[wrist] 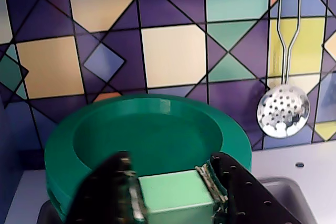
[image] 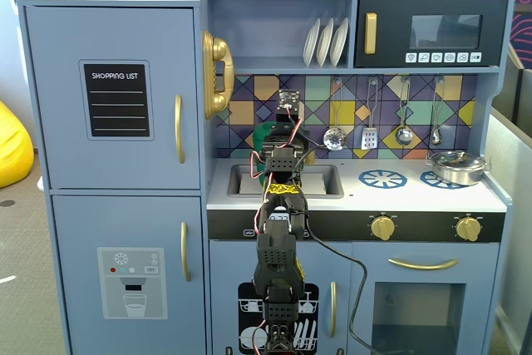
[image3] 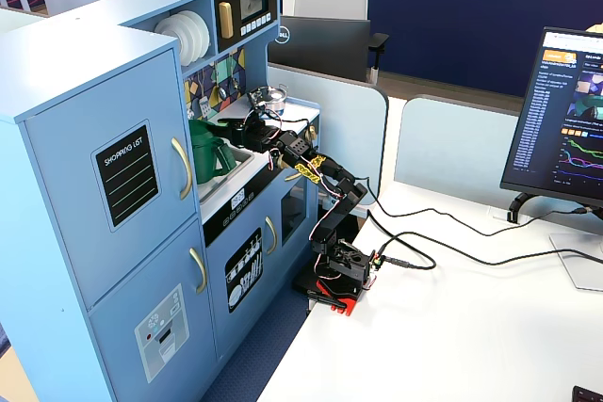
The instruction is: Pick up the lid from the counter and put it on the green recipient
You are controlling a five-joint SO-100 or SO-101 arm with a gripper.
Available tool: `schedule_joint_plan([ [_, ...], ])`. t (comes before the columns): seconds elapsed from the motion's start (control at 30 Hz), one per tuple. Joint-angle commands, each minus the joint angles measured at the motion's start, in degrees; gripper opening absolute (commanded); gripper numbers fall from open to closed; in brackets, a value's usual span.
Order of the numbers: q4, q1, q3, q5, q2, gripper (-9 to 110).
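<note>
The end effector [wrist: 176, 195] fills the bottom of the wrist view, its two black fingers [wrist: 107, 192] clenched on the pale green raised tab of the lid [wrist: 152, 135]. The lid, a round dark-green disc with a sunken centre, lies level under the wrist camera before a backsplash [wrist: 173, 51] of purple, cream and teal tiles (how far it sits above or on the pot below cannot be told from this angle). A perforated silver skimmer [wrist: 283, 111] hangs on the tiles at right.

In a fixed view facing the toy kitchen, the black arm [image: 278, 247] reaches up from the floor of the frame across the sink [image: 320, 180], hiding most of the green recipient [image: 264, 132] at the back left of the worktop [image: 357, 197]. A silver pot [image: 455, 166] sits on the far-right blue burner ring [image: 440, 179]; a second ring [image: 382, 178] is bare.

From the side, in another fixed view, the green recipient [image3: 209, 150] stands upright beside the tall cupboard, the end effector [image3: 237, 127] right at its top.
</note>
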Motion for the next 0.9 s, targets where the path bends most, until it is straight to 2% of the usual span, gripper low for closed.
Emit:
schedule_joint_plan([
  [0.0,-3.9,-2.3,-2.1,-0.9,1.7,22],
  [0.1,-5.5,-2.5,-4.6,-1.8,1.2,27],
  [0.47,-1.4,-0.7,-8.6,-4.4,8.2,28],
  [0.73,24.9,1.2,5.1,-4.0,29.2,29],
  [0.87,37.2,2.9,17.0,-1.3,37.4,24],
])
